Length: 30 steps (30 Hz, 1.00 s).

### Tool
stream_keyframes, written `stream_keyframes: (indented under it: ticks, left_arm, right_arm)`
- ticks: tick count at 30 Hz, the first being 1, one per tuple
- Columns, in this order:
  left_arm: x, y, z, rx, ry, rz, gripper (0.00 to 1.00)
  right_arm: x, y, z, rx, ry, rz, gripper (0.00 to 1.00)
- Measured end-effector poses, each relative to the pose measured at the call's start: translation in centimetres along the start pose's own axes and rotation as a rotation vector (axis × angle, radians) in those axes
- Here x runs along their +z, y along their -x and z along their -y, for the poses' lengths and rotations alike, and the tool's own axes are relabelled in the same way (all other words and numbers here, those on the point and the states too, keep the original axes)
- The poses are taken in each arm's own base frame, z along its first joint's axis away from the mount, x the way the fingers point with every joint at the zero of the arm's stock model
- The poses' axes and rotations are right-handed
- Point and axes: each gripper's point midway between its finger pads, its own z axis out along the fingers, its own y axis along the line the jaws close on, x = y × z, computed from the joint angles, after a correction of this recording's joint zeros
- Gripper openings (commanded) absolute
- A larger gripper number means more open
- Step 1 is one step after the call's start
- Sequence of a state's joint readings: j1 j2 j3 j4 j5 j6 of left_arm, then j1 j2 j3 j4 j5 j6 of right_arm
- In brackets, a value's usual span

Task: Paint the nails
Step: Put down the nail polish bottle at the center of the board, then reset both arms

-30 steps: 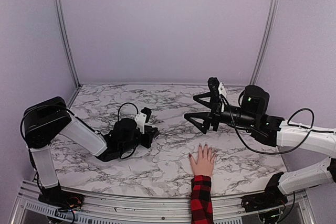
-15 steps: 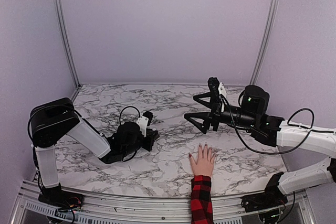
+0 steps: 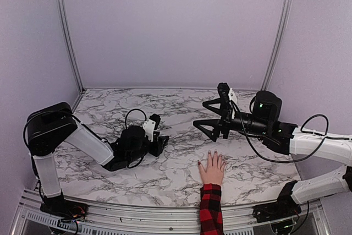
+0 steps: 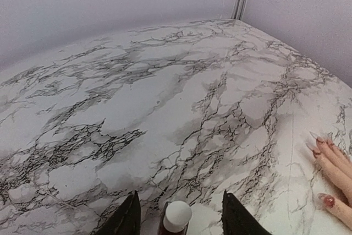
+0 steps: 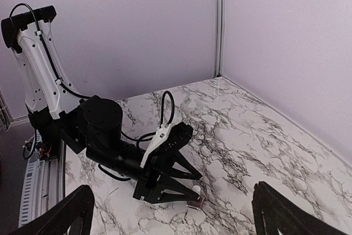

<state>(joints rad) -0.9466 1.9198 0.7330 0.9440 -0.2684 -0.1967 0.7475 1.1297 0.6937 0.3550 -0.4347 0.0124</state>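
A pale hand (image 3: 212, 170) in a red-and-black plaid sleeve (image 3: 210, 210) lies flat near the table's front edge, its nails (image 3: 215, 153) dark at the fingertips. The left wrist view catches three fingers at the right edge, with reddish nails (image 4: 328, 200). My left gripper (image 3: 160, 143) rests low on the marble, left of the hand. It is open around a small dark nail-polish bottle (image 5: 193, 202) with a white cap (image 4: 177, 216), with a gap on each side. My right gripper (image 3: 199, 113) hovers wide open and empty above and behind the hand.
Marble tabletop (image 3: 181, 100) enclosed by lilac walls with metal corner posts (image 3: 279, 31). The right arm's cable (image 3: 258, 149) loops down just beside the hand. A metal rail (image 3: 137, 210) runs along the near edge.
My left gripper shifted slightly to the right and its jaws have parted. The right arm and the hand stayed still.
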Motion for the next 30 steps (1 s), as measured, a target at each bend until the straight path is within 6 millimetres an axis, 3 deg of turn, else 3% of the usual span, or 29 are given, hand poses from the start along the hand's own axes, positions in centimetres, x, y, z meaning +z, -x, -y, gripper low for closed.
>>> stream_keyframes:
  ticks: [2, 5, 7, 13, 19, 21, 25, 30]
  left_arm:
    - [-0.5, 1.4, 0.2, -0.002, -0.009, 0.026, 0.65]
    - [-1.3, 3.7, 0.6, -0.013, -0.023, 0.058, 0.9]
    - [-1.9, 5.0, 1.1, -0.019, -0.045, 0.072, 0.99]
    - [-4.2, 9.2, 1.7, -0.08, -0.142, 0.084, 0.99]
    - [-6.9, 17.0, -2.6, -0.172, -0.086, 0.156, 0.99]
    - [-8.1, 18.5, -4.3, -0.193, -0.044, 0.178, 0.99]
    - [-9.3, 18.3, -7.3, -0.235, 0.055, 0.158, 0.99]
    - [-8.5, 13.2, -9.9, -0.299, 0.166, 0.039, 0.99]
  right_arm:
    - [0.0, 0.1, 0.0, -0.001, 0.0, 0.002, 0.99]
    - [-0.1, 0.2, 0.0, -0.003, 0.0, 0.006, 0.98]
    - [-0.1, 0.3, 0.0, -0.001, -0.002, 0.008, 0.98]
    - [-1.4, 1.1, 2.5, 0.03, -0.064, 0.042, 0.99]
    - [-3.6, 1.1, 6.4, 0.093, -0.158, 0.081, 0.99]
    - [-4.6, 0.5, 7.9, 0.126, -0.204, 0.089, 0.98]
    - [-6.3, -1.5, 10.2, 0.188, -0.285, 0.092, 0.98]
    - [-7.0, -4.9, 11.2, 0.25, -0.347, 0.056, 0.99]
